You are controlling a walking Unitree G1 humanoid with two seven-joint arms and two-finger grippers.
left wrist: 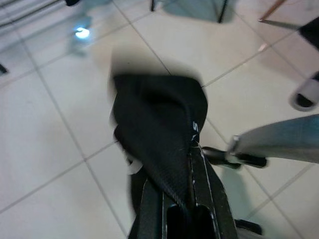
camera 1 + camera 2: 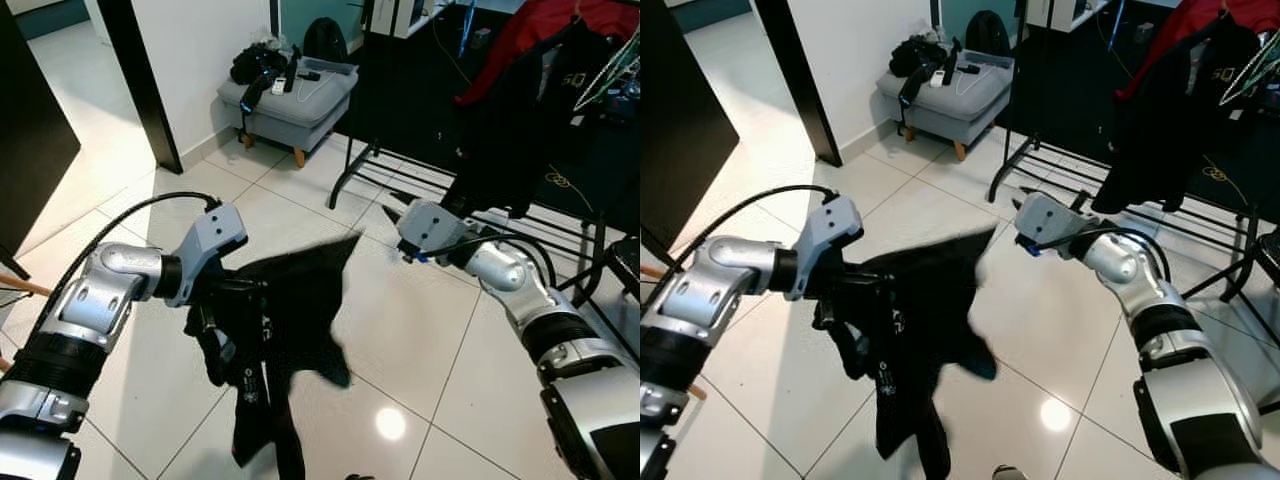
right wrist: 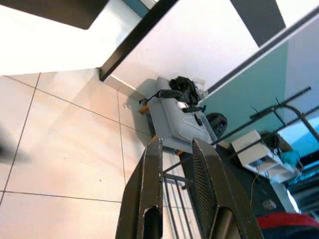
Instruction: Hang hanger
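On the white tiled floor [image 2: 420, 330], at the far right, a black metal clothes rack [image 2: 560, 215] is seen with a dark jacket [image 2: 520, 130] and a red garment [image 2: 560, 25] already hung on it; a grey upholstered footstool [image 2: 290, 100] piled with small items is set against the white wall beyond. Between the two arms, well short of the rack, a limp black garment [image 2: 285, 330] is held up above the floor, its lower part left dangling. It is gripped by the left end effector [image 1: 192, 199], whose black fingers are seen closed onto the cloth in the left wrist view. Whether a hanger is inside the garment cannot be told, since the fabric is blurred and dark. The right end effector [image 3: 177, 189] is held apart from the cloth, its two fingers slightly parted with nothing between them, and is aimed toward the footstool and rack. The task is judged barely begun: the garment has been lifted, but carrying it to the rack and hooking it over the rail remain to be done.
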